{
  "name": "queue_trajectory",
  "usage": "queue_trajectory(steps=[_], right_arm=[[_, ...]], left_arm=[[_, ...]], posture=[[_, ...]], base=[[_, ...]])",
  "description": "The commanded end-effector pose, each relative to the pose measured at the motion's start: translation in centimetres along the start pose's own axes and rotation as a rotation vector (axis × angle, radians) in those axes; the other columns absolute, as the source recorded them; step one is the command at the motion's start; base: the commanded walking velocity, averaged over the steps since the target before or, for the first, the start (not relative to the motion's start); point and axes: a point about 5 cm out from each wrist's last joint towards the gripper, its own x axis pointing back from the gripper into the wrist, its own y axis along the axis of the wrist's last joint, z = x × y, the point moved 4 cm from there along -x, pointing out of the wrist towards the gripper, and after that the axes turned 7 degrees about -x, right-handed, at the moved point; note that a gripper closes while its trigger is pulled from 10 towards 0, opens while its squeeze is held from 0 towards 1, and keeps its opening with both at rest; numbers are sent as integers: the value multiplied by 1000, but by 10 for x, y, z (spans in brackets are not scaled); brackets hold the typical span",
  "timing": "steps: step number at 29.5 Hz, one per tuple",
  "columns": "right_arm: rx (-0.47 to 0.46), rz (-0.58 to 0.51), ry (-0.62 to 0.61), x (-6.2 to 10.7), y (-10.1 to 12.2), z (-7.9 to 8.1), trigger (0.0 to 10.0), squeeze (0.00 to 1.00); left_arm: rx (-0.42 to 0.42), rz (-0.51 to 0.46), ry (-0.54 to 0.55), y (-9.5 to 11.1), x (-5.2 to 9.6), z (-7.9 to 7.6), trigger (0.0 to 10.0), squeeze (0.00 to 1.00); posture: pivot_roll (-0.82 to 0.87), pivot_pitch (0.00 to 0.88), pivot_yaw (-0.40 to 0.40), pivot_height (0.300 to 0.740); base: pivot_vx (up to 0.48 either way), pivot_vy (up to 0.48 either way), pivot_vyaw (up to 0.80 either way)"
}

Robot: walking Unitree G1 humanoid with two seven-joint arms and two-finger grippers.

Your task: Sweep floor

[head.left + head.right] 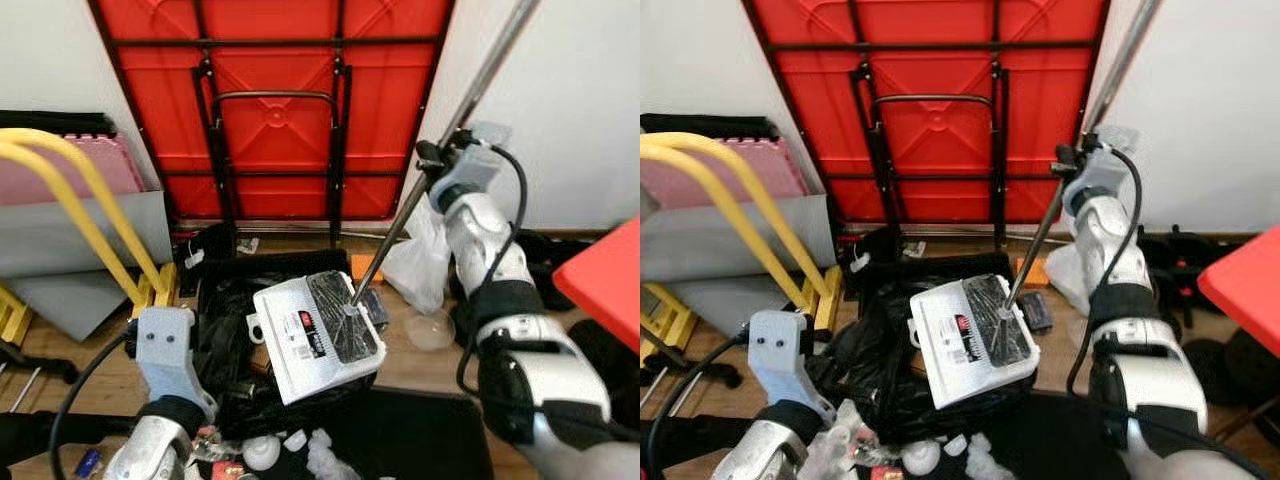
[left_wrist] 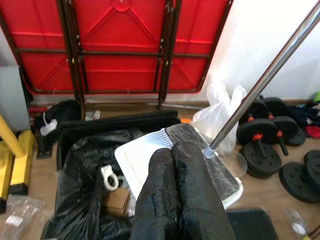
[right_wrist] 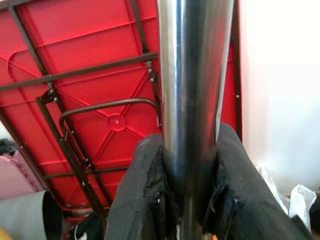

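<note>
Right wrist view: the right gripper [image 3: 187, 200] is clamped round the metal pole [image 3: 195, 90], whose white dustpan-like head [image 1: 318, 335] rests on the black bag [image 1: 225, 350]. The left gripper [image 2: 177, 160], fingers pressed together and empty, hovers to the left of that head. Tip slowly; the red table [image 1: 270, 100] stands close behind the bag, and clutter crowds around it.

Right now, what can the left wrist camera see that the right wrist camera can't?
Left wrist view: the left claw shut, a white dustpan, black bin bag, and dumbbells on the floor. Right wrist view: the right claw clamped on the metal pole, plus a pink mat. Both show that pole and the red folded table against the wall.
</note>
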Motion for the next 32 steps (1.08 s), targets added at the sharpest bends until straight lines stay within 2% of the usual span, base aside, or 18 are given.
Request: queue_trajectory(steps=[1,2,3,4,6,7,8,10,15,16,18,20,21,23,25,27,32], right_arm=[[18,-136,65,-8,36,21,10000,0],[22,-150,82,-12,41,29,10000,0],[22,-150,82,-12,41,29,10000,0],[30,-163,105,-15,47,40,10000,0],[30,-163,105,-15,47,40,10000,0],[53,-184,161,-20,58,63,10000,0],[53,-184,161,-20,58,63,10000,0],[86,-202,217,-22,65,83,10000,0],[127,-223,263,-22,70,99,10000,0],[210,-254,295,-22,76,114,10000,0],[210,-254,295,-22,76,114,10000,0],[355,-328,364,-18,86,150,10000,0],[355,-328,364,-18,86,150,10000,0],[443,-381,392,-14,91,170,10000,0],[443,-381,392,-14,91,170,10000,0],[578,-467,426,-8,98,192,10000,0],[613,-493,440,-5,100,199,10000,0]], left_arm=[[-8,27,72,-1,4,9,10000,0],[-19,35,79,-1,7,10,10000,0],[-19,35,79,-1,7,10,10000,0],[-25,35,76,0,10,9,10000,0],[-25,35,76,0,10,9,10000,0],[-25,37,86,4,15,9,10000,0],[-25,37,86,4,15,9,10000,0],[-21,33,101,7,17,10,10000,0],[-12,38,106,7,18,9,10000,0],[-9,41,104,7,18,8,10000,0],[-9,41,104,7,18,8,10000,0],[-4,44,101,7,18,6,10000,0],[-4,44,101,7,18,6,10000,0],[-1,47,100,8,19,4,10000,0],[-1,47,100,8,19,4,10000,0],[1,49,101,8,20,3,10000,0],[2,49,101,9,21,3,10000,0]], posture=[[-51,243,-47,740],[-37,258,-55,740],[-37,258,-55,740],[-31,264,-60,740],[-31,264,-60,740],[-21,275,-71,740],[-21,275,-71,740],[-20,277,-74,740],[-24,282,-78,740],[-29,284,-82,740],[-29,284,-82,740],[-33,287,-89,740],[-33,287,-89,740],[-32,290,-95,740],[-32,290,-95,740],[-32,296,-103,740],[-32,296,-103,740]], base=[[0,0,0],[0,0,0],[0,0,0],[0,0,0],[0,0,0],[442,0,0],[442,0,0],[0,0,0],[0,0,0],[0,0,0],[0,0,0],[0,0,0],[0,0,0],[0,0,0],[0,0,0],[0,0,0],[0,0,0]])
